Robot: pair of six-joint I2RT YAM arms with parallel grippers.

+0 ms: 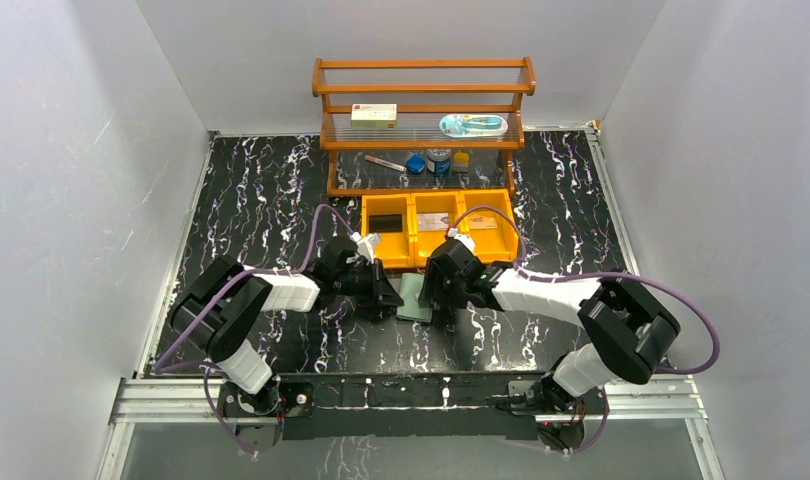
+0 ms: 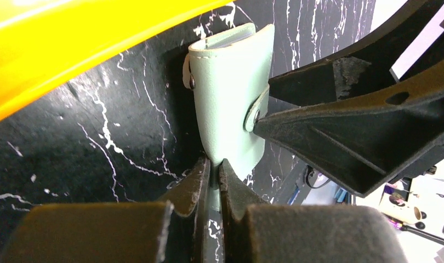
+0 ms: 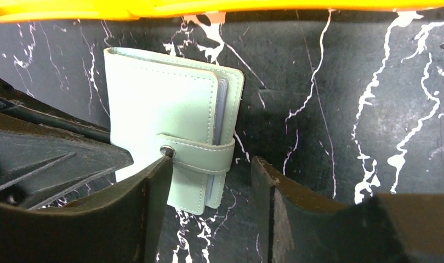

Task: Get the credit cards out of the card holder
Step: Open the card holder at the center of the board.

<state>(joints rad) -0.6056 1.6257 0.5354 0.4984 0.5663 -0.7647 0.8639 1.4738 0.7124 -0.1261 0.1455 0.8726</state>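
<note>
The sage-green card holder [image 1: 413, 298] lies closed on the black marble table, its snap tab [image 3: 200, 153] fastened around the open edge. My left gripper [image 2: 214, 167] is shut on the card holder's [image 2: 225, 98] left edge. My right gripper [image 3: 209, 170] is open over the tab end of the card holder [image 3: 159, 104]; one fingertip [image 3: 157, 170] touches the snap and the other stands apart on bare table. The credit cards are hidden inside; only thin pale edges [image 3: 220, 104] show between the covers.
An orange three-compartment bin [image 1: 413, 238] stands just behind the card holder, with a dark flat piece [image 1: 386, 222] in its left compartment. A wooden shelf rack [image 1: 424, 120] with a white box and small items stands at the back. White walls enclose the table.
</note>
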